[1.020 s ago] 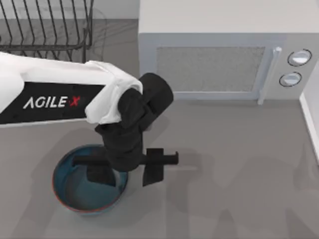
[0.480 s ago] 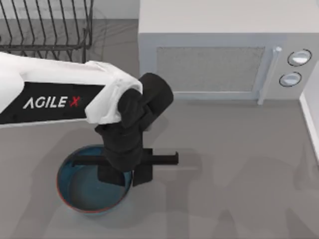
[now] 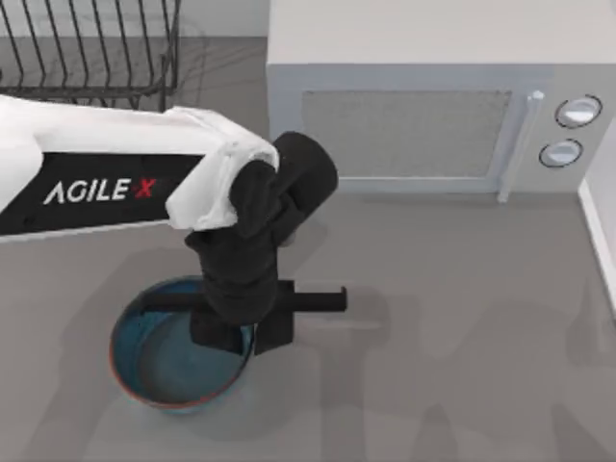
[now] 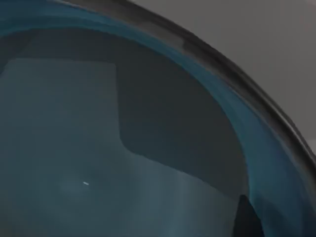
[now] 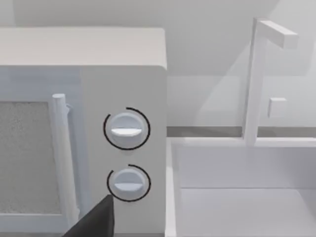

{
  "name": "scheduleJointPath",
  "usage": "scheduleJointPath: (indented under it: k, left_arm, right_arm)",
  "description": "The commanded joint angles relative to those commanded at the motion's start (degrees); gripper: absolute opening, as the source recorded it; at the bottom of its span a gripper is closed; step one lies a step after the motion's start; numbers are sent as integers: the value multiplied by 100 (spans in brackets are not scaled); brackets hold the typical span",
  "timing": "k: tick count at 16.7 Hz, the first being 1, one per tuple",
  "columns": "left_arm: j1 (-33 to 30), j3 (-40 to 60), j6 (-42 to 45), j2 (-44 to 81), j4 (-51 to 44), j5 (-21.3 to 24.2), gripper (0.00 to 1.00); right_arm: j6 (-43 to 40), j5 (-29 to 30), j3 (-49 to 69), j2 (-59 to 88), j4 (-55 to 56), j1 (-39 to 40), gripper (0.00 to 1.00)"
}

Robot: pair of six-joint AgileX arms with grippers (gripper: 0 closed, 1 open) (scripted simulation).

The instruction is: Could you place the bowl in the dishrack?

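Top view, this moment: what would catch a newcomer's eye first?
The white left arm with its AgileX lettering reaches in from the table's left, its black left gripper down at the right-hand rim of the blue bowl near the front edge. Behind it stands the big pale grey microwave with two round knobs, and the black wire dishrack sits in the far left corner, with no bowl in it yet.
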Motion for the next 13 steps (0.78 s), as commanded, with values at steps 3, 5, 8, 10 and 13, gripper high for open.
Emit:
scheduleJointPath:
  k: [3, 5, 8, 10, 13]
  left_arm:
    - [-16, 733, -42, -24, -759, 2, 0]
    - [-24, 1454, -63, -76, -1564, 2, 0]
    - [-39, 2588, -69, -200, -2955, 0, 0]
    - [-43, 3227, -61, -299, -3642, -2, 0]
    - [-35, 3784, -42, -433, -4222, -4, 0]
  right_arm:
    - [0, 0, 0, 0, 0, 0, 100]
    - [0, 0, 0, 0, 0, 0, 100]
    - [0, 0, 0, 0, 0, 0, 100]
    - [0, 0, 0, 0, 0, 0, 100]
    - [0, 0, 0, 0, 0, 0, 100]
